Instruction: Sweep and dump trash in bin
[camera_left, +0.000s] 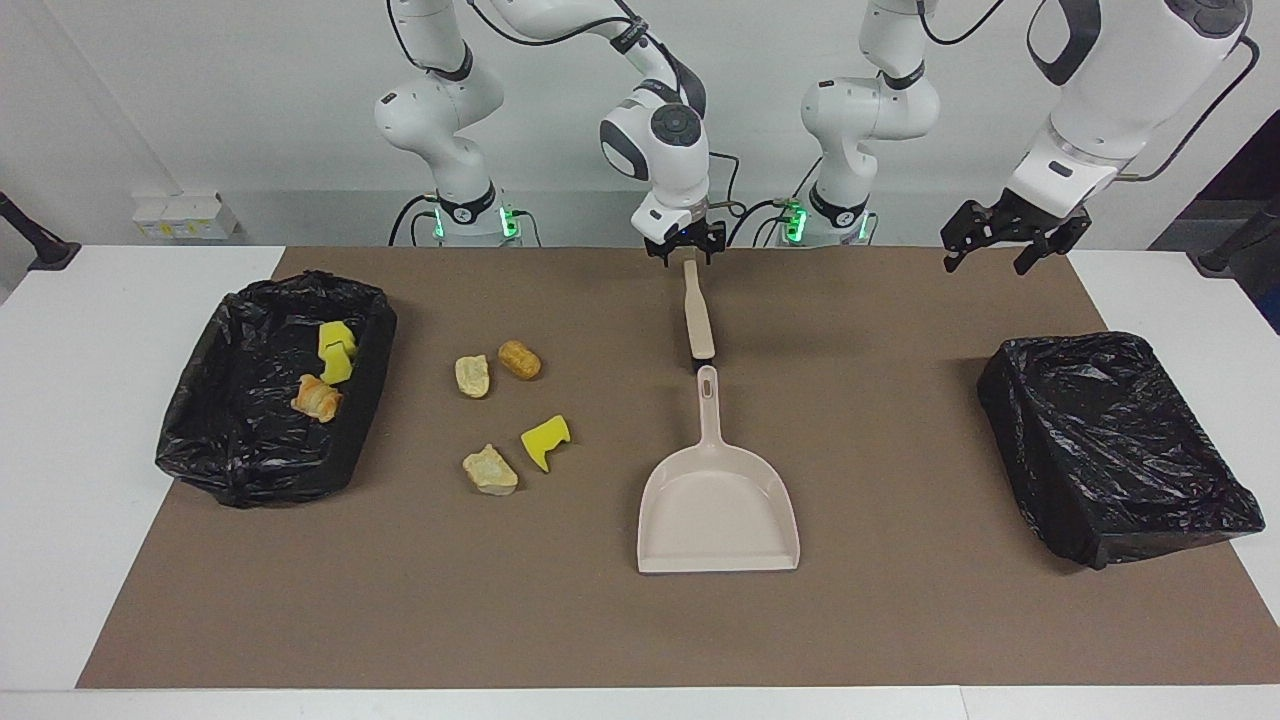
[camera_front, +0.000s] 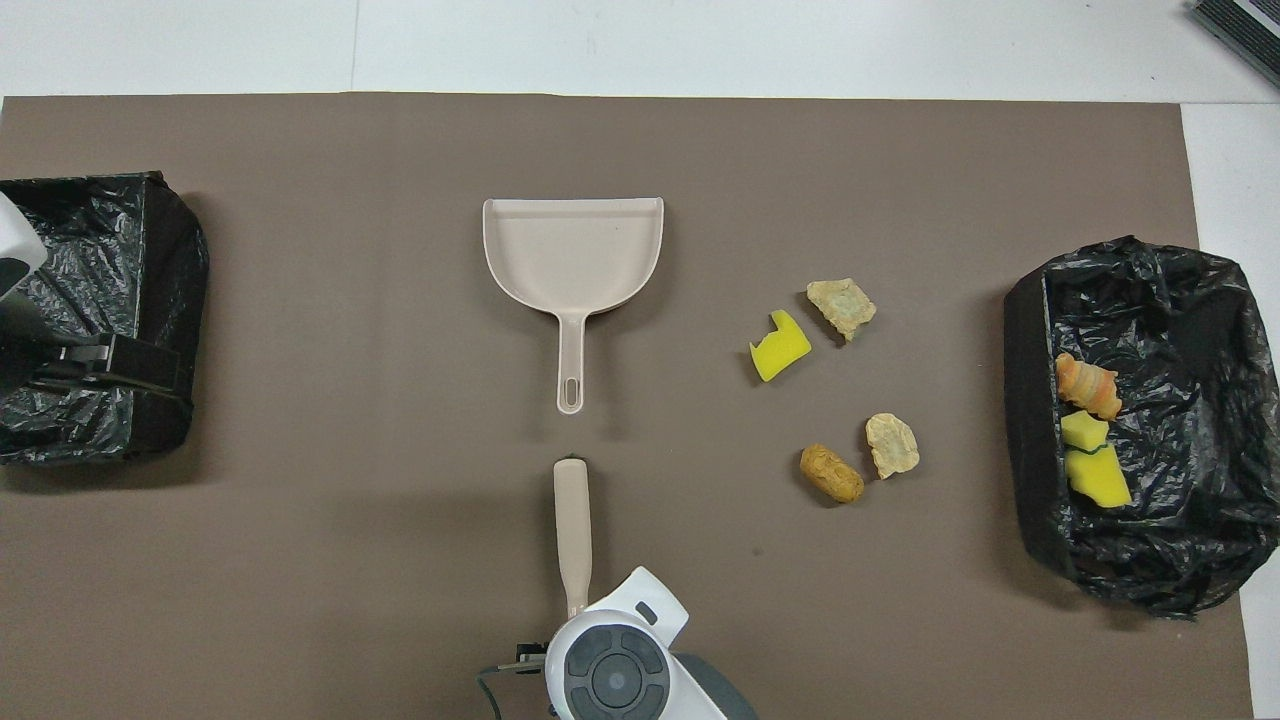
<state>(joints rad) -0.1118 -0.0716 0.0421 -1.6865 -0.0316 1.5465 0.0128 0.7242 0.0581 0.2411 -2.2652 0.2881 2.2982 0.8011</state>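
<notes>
We see R gripper (camera_left: 686, 253) over handle end of brush (camera_left: 696, 320), can't tell if fingers apart or clamped. L gripper (camera_left: 1003, 240) waits w/ fingers apart above mat near covered bin (camera_left: 1115, 445). Four trash bits (camera_left: 497, 470) on mat beside dustpan (camera_left: 717, 505); three inside open bin (camera_left: 240, 470)

Counter (camera_left: 60, 480): white, under a plain brown mat (camera_left: 900, 620).
Dustpan (camera_left: 718, 510): pale beige.
Brush (camera_left: 697, 320): beige handle, dark end.
Bins (camera_left: 250, 470): glossy black liners.
Trash (camera_left: 545, 440): yellow sponge chunks; tan and golden-brown bread pieces.
Arms (camera_left: 440, 110): white, grey joints, black pincers (camera_left: 1008, 240).
</notes>
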